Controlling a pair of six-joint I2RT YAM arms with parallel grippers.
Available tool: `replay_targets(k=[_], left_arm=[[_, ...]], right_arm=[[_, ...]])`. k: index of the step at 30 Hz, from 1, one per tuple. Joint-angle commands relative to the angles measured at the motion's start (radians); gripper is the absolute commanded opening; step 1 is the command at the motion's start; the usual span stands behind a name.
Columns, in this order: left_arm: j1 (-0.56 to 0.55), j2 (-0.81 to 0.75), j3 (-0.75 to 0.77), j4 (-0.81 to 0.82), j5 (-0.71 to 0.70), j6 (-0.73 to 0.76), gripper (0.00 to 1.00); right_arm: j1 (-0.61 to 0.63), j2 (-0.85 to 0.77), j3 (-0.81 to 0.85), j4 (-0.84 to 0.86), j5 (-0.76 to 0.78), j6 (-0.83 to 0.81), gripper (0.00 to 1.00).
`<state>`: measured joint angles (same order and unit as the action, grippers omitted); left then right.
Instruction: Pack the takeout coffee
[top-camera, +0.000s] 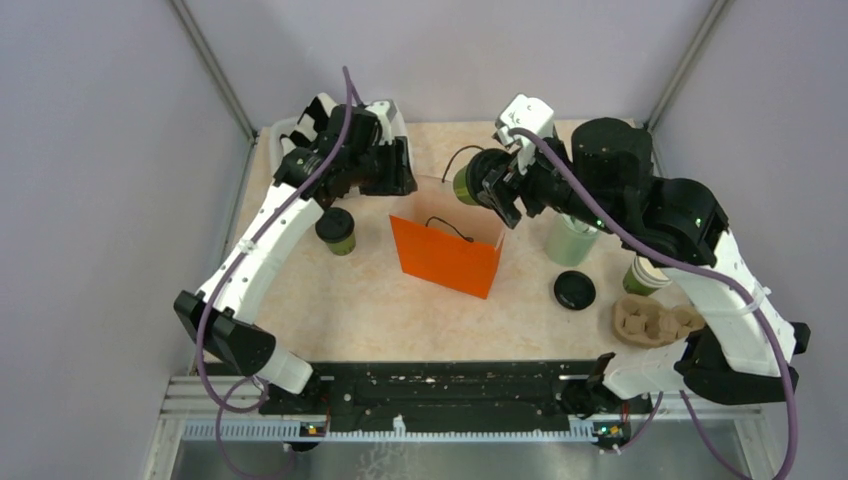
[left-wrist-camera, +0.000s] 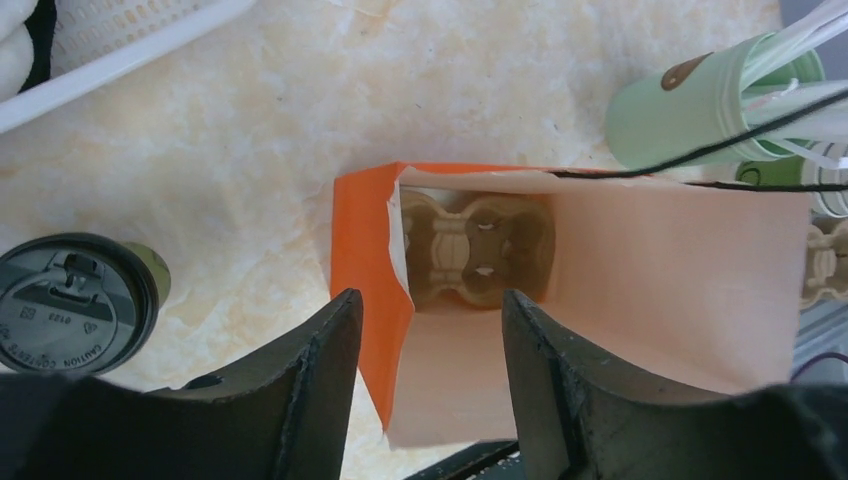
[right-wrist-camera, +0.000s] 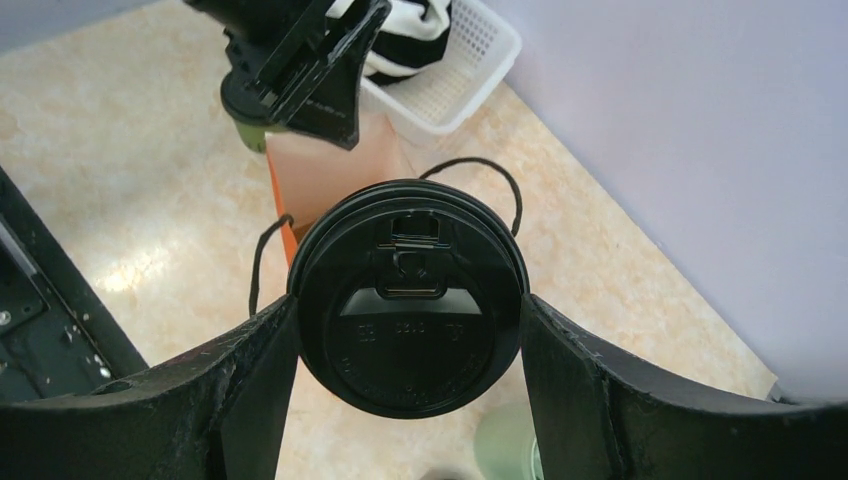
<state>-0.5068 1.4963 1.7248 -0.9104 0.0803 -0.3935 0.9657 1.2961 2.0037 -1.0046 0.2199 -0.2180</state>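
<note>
My right gripper is shut on a dark green paper cup with a black lid. It holds the cup tilted in the air over the back rim of the open orange paper bag. A second lidded green cup stands on the table left of the bag and also shows in the left wrist view. My left gripper is open above the bag's back left corner, and the bag's orange side fold lies between its fingers. A cardboard cup carrier lies inside the bag.
A mint tumbler of white straws stands right of the bag. A loose black lid, a lidless green cup and a second cardboard carrier sit at the right. A white basket is at the back left.
</note>
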Motion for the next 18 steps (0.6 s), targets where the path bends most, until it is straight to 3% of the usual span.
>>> replay_targets(k=[1, 9, 13, 18], left_arm=[[0.003, 0.058, 0.000, 0.064, -0.025, 0.047, 0.56], [0.001, 0.122, 0.033, 0.085, -0.030, 0.090, 0.46], [0.002, 0.136, 0.039, 0.088, -0.054, 0.116, 0.37], [-0.002, 0.126, 0.012, 0.156, -0.055, 0.184, 0.18]], right_arm=[[-0.004, -0.009, -0.005, -0.011, -0.028, -0.031, 0.56], [-0.003, 0.013, -0.038, -0.012, -0.072, -0.059, 0.57], [-0.004, 0.014, -0.063, -0.008, -0.086, -0.076, 0.56], [-0.004, 0.010, -0.098, -0.001, -0.077, -0.078, 0.55]])
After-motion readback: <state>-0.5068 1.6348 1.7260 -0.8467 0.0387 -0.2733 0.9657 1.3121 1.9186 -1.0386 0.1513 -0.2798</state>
